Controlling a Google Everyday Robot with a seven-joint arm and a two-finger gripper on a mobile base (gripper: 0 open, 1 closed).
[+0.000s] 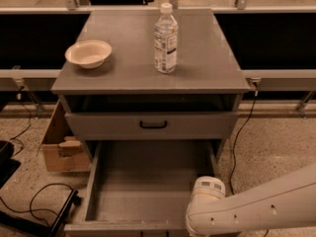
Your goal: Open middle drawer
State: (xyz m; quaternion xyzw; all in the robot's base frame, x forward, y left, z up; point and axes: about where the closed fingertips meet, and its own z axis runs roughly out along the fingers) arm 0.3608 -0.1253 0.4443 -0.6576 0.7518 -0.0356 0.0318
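Grey cabinet top (207, 68) carries bowl (89, 53) and bottle (166, 38), well away from my work. Below, the middle drawer (148, 181) stands wide open. My wrist (205, 211) hangs low at its front, where the handle sits. The gripper is hidden beneath, so I cannot tell its grip.

No readable text; the bottle label (166, 46) perhaps carries small print.
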